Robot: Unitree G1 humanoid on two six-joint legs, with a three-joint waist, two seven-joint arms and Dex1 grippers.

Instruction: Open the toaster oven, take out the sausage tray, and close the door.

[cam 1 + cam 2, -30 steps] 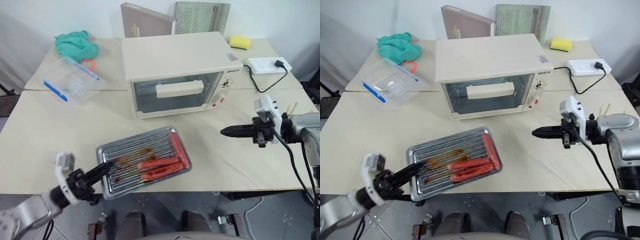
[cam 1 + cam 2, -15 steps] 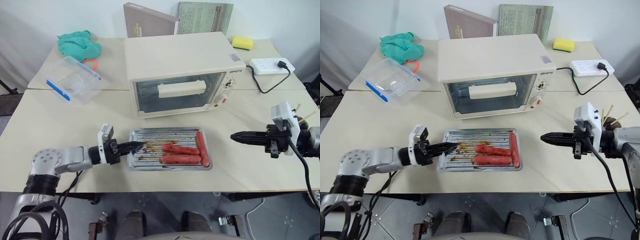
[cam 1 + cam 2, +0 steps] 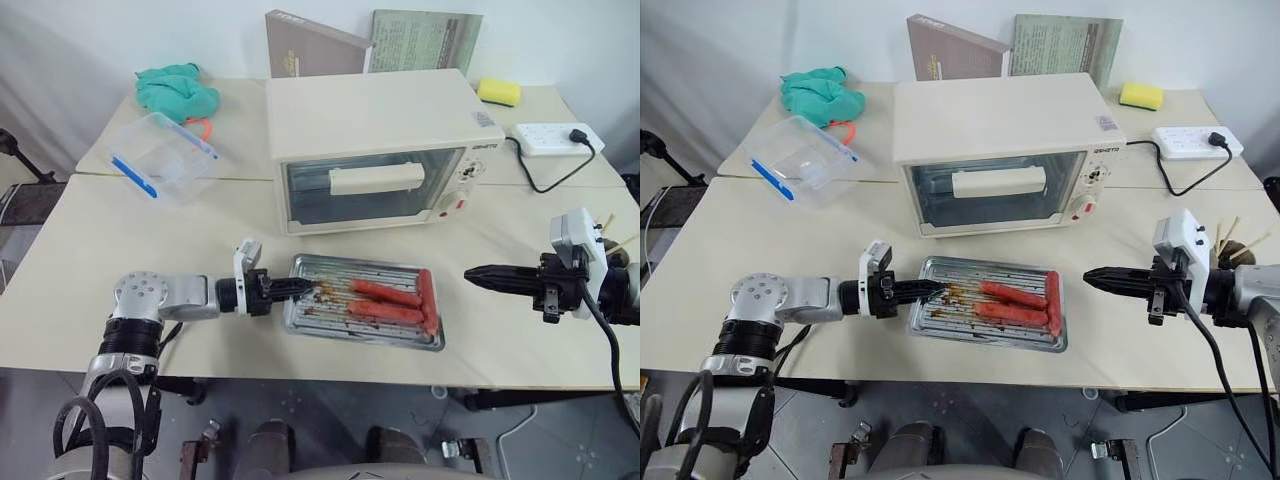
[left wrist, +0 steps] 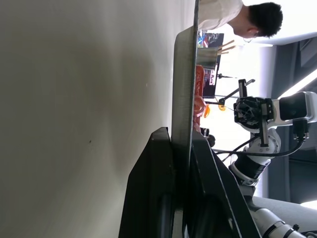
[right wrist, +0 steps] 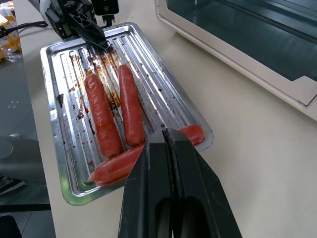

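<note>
— Since a second ago our left gripper (image 3: 918, 290) has swung the sausage tray (image 3: 987, 318) in onto the table (image 3: 770, 240), fingers pinching its rim to keep it level.

— Three sausages (image 3: 1015, 300) inside. Right gripper (image 3: 1090, 277) closed, empty; the toaster oven (image 3: 1000, 150) door (image 3: 997, 186) is shut.

Overhead head pair; close wrist views

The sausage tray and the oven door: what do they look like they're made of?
The ribbed silver sausage tray looks like thin bare metal, probably aluminium or steel: it is shiny, with pressed grooves and brown grease stains. The cream-framed oven door seems to be clear glass, since the rack inside shows through; its cream bar handle looks like plastic or painted metal, matte.
</note>
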